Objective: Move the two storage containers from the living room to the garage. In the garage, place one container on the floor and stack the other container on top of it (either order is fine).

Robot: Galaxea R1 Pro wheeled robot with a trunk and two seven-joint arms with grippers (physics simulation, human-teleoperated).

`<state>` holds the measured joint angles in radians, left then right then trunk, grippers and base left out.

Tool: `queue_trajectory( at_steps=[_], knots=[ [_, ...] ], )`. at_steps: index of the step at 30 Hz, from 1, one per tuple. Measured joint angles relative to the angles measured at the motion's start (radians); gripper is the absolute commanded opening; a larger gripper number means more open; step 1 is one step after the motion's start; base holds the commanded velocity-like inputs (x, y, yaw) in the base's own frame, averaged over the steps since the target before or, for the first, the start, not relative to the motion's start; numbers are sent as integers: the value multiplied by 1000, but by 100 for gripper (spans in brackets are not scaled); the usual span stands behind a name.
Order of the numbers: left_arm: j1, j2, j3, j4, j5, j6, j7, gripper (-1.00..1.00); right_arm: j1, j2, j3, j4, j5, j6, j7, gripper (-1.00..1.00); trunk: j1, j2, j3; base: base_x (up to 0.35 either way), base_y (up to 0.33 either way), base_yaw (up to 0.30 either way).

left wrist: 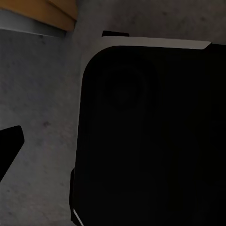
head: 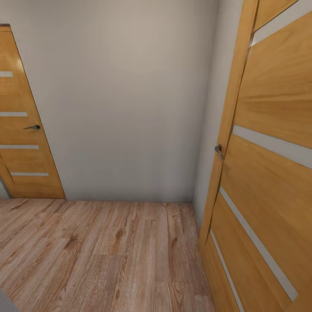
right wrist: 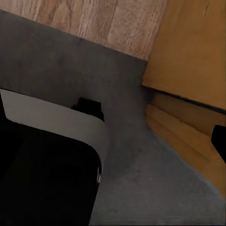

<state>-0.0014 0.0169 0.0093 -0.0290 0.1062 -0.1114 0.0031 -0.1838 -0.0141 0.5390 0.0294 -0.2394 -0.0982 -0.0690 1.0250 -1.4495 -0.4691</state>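
We can't tell the jaws' state on either arm; both wrists look down past our dark base (left wrist: pixel 150 141) at grey floor (right wrist: pixel 155 188). Containers not yet found; ahead, wall (head: pixel 130 95), two doors (head: pixel 268 164), plank floor (head: pixel 99 255)

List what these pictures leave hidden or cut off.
- Left wrist view: a black rounded body blocks most of the grey floor; gripper state unreadable.
- Right wrist view: the same kind of black body hides much of the floor.
- Head view: the open door runs off the right edge; the far door off the left.
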Motion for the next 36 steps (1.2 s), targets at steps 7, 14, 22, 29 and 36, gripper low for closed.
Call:
queue_trajectory(
  at_steps=[7, 14, 22, 29, 36],
  knots=[
    [0, 0, 0, 0, 0, 0, 0, 100, 30, -7, 0, 1, -8, -11, 44, 100, 0, 0, 0, 0, 0, 0],
    [0, 0, 0, 0, 0, 0, 0, 100, 61, -35, 0, 1, -85, -54, 63, 100, 0, 0, 0, 0, 0, 0],
    [0, 0, 0, 0, 0, 0, 0, 100, 65, -37, 0, 0, -80, -58, 103, 100, 0, 0, 0, 0, 0, 0],
    [0, 0, 0, 0, 0, 0, 0, 100, 65, -37, 2, 0, -74, -58, 110, 100, 0, 0, 0, 0, 0, 0],
    [0, 0, 0, 0, 0, 0, 0, 100, 65, -37, 3, 0, -73, -58, 111, 100, 0, 0, 0, 0, 0, 0]
  ],
)
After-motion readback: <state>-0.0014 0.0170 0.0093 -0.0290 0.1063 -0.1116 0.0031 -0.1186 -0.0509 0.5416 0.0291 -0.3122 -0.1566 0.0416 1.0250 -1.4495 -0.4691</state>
